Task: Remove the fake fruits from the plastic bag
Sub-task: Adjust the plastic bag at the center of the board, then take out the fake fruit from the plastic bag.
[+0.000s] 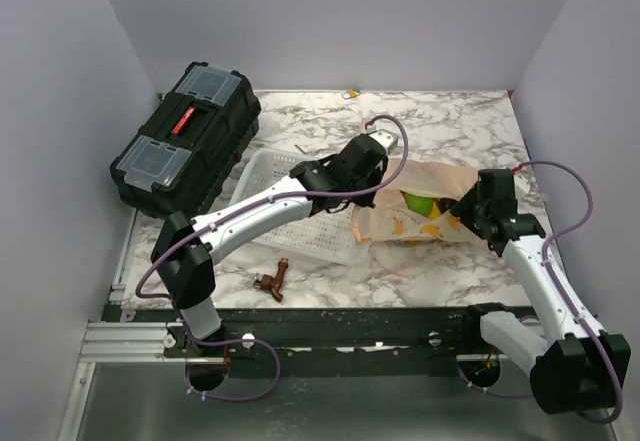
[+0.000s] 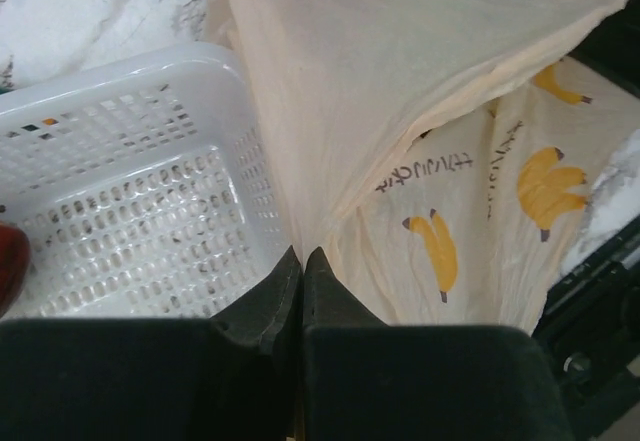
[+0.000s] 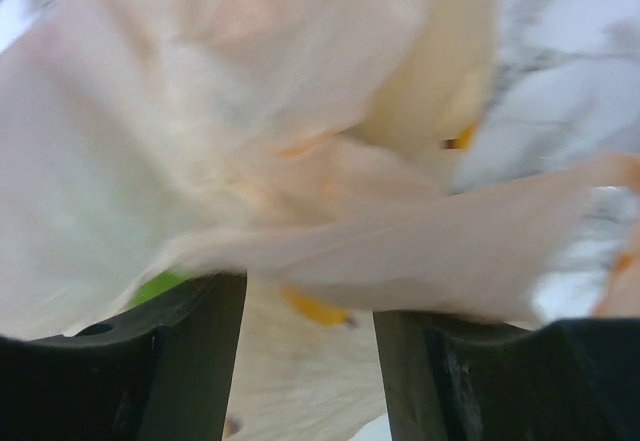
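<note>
1. Marble-patterned table (image 1: 440,126) between pale lilac walls (image 1: 350,21), seen from above. A black toolbox (image 1: 185,141) sits at the far left. A white basket (image 1: 320,241) with holes in it lies mid-table. A small brown tap-shaped piece (image 1: 272,281) lies on the near side of the basket. The plastic bag (image 1: 440,176), pale peach with banana prints, lies touching the basket's right side. A green fruit (image 1: 418,204) shows in its open mouth. The left claw (image 1: 365,189) reaches over the basket to the bag's left edge. The right claw (image 1: 468,206) is at the bag's right end. From this height neither claw's state can be made out.

2. Left wrist view: the left claw (image 2: 302,256) is pressed together, and the bag's film (image 2: 400,81) narrows down into its tips, so it is clamped on the plastic bag. The film rises from there as a taut sheet. Yellow banana prints and dark lettering show on the lower layer. The basket (image 2: 140,191) lies to the left, its rim against the bag.

3. Right wrist view: the picture is blurred. The right claw (image 3: 305,306) has its fingers (image 3: 190,361) apart with a clear gap between them. A fold of the plastic bag (image 3: 400,251) stretches across just above the tips. A sliver of the green fruit (image 3: 155,286) shows by the left finger, under the film.
</note>
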Controlling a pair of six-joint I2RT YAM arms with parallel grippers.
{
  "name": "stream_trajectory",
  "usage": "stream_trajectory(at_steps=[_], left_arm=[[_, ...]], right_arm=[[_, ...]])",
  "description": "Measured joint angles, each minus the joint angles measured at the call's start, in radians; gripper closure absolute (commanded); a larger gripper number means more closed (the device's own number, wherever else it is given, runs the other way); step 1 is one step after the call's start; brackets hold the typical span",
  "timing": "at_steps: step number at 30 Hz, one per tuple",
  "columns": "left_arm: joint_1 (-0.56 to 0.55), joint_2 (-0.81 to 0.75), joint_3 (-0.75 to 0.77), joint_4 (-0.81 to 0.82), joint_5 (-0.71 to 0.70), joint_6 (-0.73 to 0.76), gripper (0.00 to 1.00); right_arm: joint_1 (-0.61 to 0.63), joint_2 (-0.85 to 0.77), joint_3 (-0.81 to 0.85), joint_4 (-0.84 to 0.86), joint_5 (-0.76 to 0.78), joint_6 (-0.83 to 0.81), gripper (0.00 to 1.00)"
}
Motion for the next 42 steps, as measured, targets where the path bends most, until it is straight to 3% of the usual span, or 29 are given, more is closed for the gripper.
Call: stream_trajectory(at_steps=[2, 11, 15, 18, 23, 25, 30, 34, 38, 40, 42], left_arm=[[0.0, -0.008, 0.0, 0.005, 0.035, -0.012, 1.0], [0.002, -0.01, -0.016, 0.033, 0.184, -0.058, 0.98], [0.002, -0.01, -0.045, 0.038, 0.232, -0.079, 0.82], [0.002, -0.011, -0.047, 0.036, 0.266, -0.087, 0.64], [0.002, -0.056, -0.092, 0.035, 0.328, -0.092, 0.55], [0.002, -0.087, -0.125, 0.03, 0.347, -0.09, 0.6], [0.002, -0.151, -0.173, 0.006, 0.373, -0.071, 0.84], [0.002, -0.176, -0.183, -0.004, 0.389, -0.05, 0.95], [0.002, -0.175, -0.183, -0.007, 0.421, -0.035, 0.97], [0.002, -0.175, -0.183, -0.006, 0.447, -0.031, 0.97], [0.001, -0.175, -0.183, -0.006, 0.47, -0.026, 0.97]], right_arm=[[0.012, -0.034, 0.002, 0.053, -0.135, -0.06, 0.42], [0.12, -0.045, 0.127, 0.066, -0.338, -0.178, 0.26], [0.13, -0.008, 0.131, 0.08, -0.378, -0.223, 0.26], [0.14, 0.049, 0.131, 0.092, -0.382, -0.242, 0.28], [0.171, 0.123, 0.131, 0.096, -0.376, -0.264, 0.26], [0.187, 0.134, 0.132, 0.097, -0.37, -0.272, 0.25], [0.225, 0.146, 0.14, 0.094, -0.342, -0.286, 0.27], [0.246, 0.097, 0.127, 0.096, -0.327, -0.28, 0.28], [0.251, 0.012, 0.088, 0.101, -0.313, -0.263, 0.47], [0.252, 0.01, 0.071, 0.121, -0.29, -0.247, 0.44], [0.252, 0.028, 0.055, 0.136, -0.26, -0.226, 0.34]])
